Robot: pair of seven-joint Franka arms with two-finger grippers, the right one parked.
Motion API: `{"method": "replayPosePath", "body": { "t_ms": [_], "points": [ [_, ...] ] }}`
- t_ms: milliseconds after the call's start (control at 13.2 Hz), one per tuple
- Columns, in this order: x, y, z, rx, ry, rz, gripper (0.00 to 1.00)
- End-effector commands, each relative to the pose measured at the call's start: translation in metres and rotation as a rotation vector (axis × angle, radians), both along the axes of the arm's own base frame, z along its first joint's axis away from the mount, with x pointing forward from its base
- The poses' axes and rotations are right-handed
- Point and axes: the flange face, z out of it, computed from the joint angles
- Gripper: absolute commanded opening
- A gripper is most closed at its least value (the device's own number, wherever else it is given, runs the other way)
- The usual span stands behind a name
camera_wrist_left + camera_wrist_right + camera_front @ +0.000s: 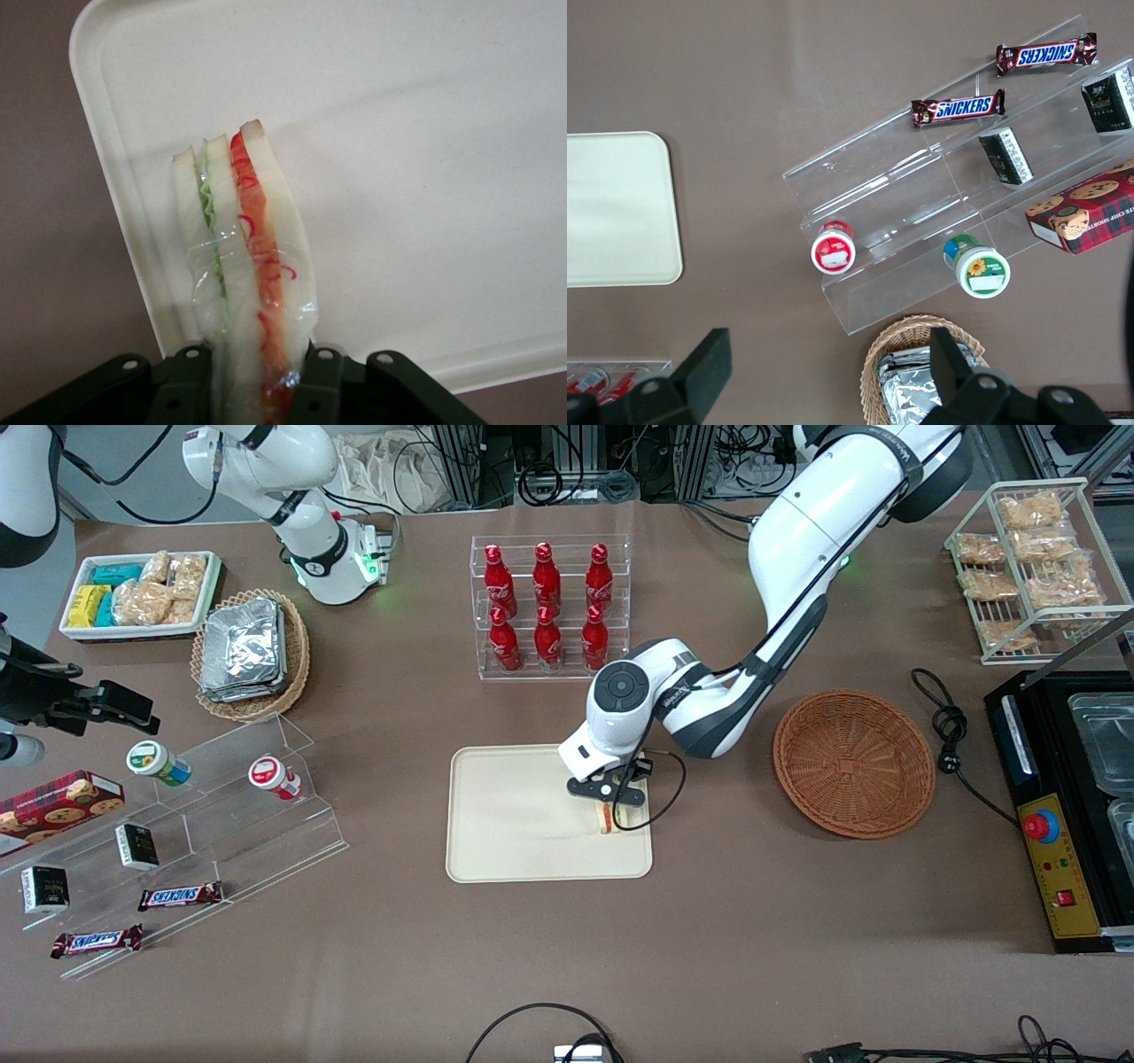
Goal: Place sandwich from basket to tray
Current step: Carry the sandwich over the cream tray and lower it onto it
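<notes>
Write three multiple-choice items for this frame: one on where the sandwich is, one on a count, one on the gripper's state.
1. Where is the sandwich?
A. in the basket
B. over the tray, in the gripper
C. on the bare table

2. How many red bottles stand in the clear rack?
A. four
B. six
C. eight

3. What is the gripper doing?
A. open above the basket
B. shut on nothing
C. shut on the sandwich

Answers: 1 B, the wedge hangs over the tray near its edge toward the basket, which holds nothing; 2 B, two rows of three; 3 C, the wrist view shows the fingers clamping the wrapped wedge.
</notes>
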Motion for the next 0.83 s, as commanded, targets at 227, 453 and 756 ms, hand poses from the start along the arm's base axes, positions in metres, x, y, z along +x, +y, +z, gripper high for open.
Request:
{"method": "replayPosePath", "body": {
  "t_ms": [227,453,756],
  "points": [
    [0.001,-0.009,-0.007,0.008,-0.015,0.0,0.69],
    [0.002,-0.009,-0.008,0.016,-0.023,-0.009,1.0],
    [0.02,-0.007,0.016,-0.008,-0.056,0.082,1.0]
  ]
}}
